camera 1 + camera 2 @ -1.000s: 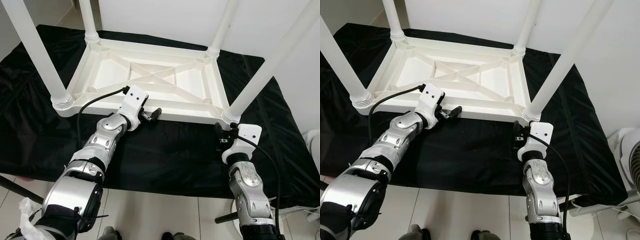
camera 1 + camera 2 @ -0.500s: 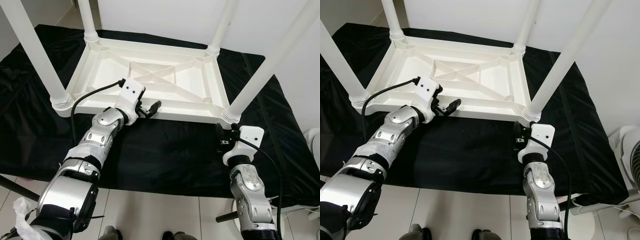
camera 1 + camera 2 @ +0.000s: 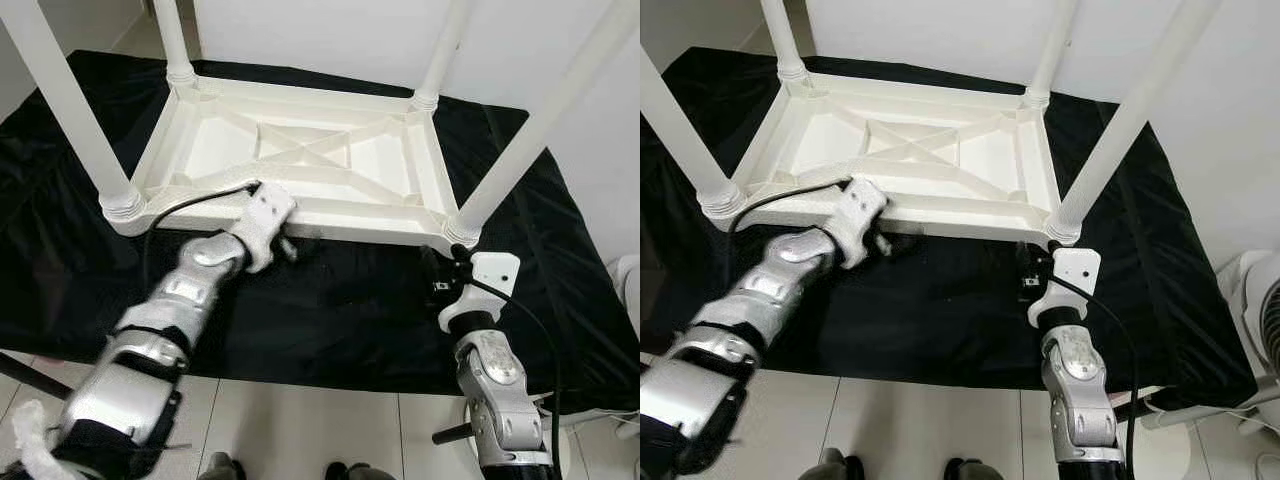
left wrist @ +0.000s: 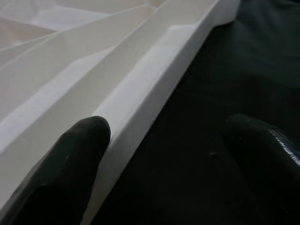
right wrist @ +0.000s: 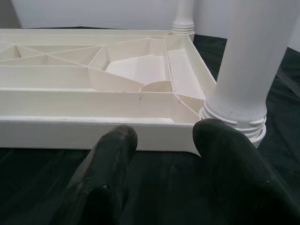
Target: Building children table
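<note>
A white children's table [image 3: 360,228] lies upside down on a black cloth, its four legs pointing up. My left gripper [image 3: 290,242] is blurred with motion at the middle of the table's near rim. In the left wrist view it is open [image 4: 173,154]: one finger [image 4: 79,159] is against the rim's outer wall, the other over the cloth. My right gripper [image 3: 432,282] hovers just in front of the near-right leg [image 3: 530,140], a little short of its base. In the right wrist view it is open [image 5: 164,154] and empty, facing the rim and the leg's ringed base [image 5: 236,115].
The black cloth [image 3: 330,310] covers a worktop under the table and ends above pale tiles [image 3: 300,430] close to my feet. A white wall rises behind the table. A white appliance [image 3: 1260,310] stands at the right edge.
My left gripper has shifted and turned at the near rim and is now blurred. The right gripper has edged slightly left, toward the corner leg.
</note>
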### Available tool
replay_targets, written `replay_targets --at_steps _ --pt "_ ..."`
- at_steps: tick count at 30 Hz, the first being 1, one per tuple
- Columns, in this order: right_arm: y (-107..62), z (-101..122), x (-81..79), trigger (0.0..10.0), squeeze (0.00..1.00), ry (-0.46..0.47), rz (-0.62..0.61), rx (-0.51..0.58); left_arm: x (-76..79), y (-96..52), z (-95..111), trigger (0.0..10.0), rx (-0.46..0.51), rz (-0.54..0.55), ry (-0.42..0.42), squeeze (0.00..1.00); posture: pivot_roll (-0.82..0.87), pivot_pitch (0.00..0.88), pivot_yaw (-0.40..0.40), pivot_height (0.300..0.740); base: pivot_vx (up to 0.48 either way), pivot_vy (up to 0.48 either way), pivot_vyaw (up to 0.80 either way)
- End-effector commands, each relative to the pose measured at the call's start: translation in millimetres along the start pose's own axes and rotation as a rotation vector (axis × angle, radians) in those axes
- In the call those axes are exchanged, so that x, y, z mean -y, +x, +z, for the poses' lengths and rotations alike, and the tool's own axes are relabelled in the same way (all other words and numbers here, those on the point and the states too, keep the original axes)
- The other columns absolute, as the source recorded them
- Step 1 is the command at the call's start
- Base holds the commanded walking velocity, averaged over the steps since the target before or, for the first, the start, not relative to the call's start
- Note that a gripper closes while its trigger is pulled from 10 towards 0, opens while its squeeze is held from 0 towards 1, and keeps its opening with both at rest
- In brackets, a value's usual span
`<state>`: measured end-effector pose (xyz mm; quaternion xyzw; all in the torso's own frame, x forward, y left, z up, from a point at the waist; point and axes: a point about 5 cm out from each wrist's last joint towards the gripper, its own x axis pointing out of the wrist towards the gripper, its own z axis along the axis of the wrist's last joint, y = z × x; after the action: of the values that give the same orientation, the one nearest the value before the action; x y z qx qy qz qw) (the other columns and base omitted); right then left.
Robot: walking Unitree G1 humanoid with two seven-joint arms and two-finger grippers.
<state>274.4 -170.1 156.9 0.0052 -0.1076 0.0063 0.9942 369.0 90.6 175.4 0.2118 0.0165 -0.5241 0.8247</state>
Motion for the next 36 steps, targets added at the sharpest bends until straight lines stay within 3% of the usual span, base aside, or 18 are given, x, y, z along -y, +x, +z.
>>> replay_targets --at_steps 1,3,4,7,11,21,23,35,36 --pt "-2.5 -1.5 2.2 10.0 0.00 0.002 -0.005 -0.013 13.6 5.8 -17.3 10.0 -0.077 -0.076 -0.041 0.00 -0.16 0.138 -0.026 0.740 0.000 0.000 0.00" --pt "-2.3 -1.5 1.4 10.0 0.00 0.002 -0.005 -0.013 9.1 7.0 -15.9 10.0 -0.085 -0.036 -0.050 0.00 -0.16 0.135 -0.026 0.740 0.000 0.000 0.00" --pt "-2.0 -1.5 0.1 10.0 0.00 0.002 -0.001 -0.013 3.4 8.6 -17.1 10.0 -0.135 0.014 -0.063 0.00 -0.16 0.130 -0.022 0.740 0.000 0.000 0.00" --pt "-1.9 -1.5 -0.3 10.0 0.00 0.002 0.000 -0.013 2.4 8.8 -18.2 10.0 -0.154 0.024 -0.065 0.00 -0.16 0.129 -0.021 0.740 0.000 0.000 0.00" --pt "-2.0 -1.1 0.4 10.0 0.00 0.001 -0.002 -0.013 -6.8 11.8 -17.6 10.0 -0.213 0.133 -0.126 0.00 -0.16 0.124 -0.017 0.740 0.000 0.000 0.00" --pt "-2.8 -2.0 -1.0 10.0 0.00 0.009 -0.011 -0.015 -24.6 10.2 -9.8 10.0 -0.222 0.303 -0.172 0.00 -0.16 0.125 -0.008 0.740 0.000 0.000 0.00" --pt "-3.1 -3.0 -0.3 10.0 0.00 0.011 -0.023 -0.018 -30.9 6.5 -14.7 10.0 -0.290 0.407 -0.184 0.00 -0.16 0.125 -0.004 0.740 0.000 0.000 0.00" --pt "-5.2 -3.7 3.9 10.0 0.00 0.005 -0.045 -0.024 -30.7 7.2 -18.9 10.0 -0.360 0.445 -0.132 0.00 -0.17 0.138 0.001 0.740 0.000 0.000 0.00" --pt "-5.4 -3.8 3.7 10.0 0.00 0.005 -0.044 -0.025 -30.5 8.1 -17.4 8.2 -0.347 0.440 -0.135 0.00 -0.16 0.139 0.000 0.740 0.000 0.000 0.00"
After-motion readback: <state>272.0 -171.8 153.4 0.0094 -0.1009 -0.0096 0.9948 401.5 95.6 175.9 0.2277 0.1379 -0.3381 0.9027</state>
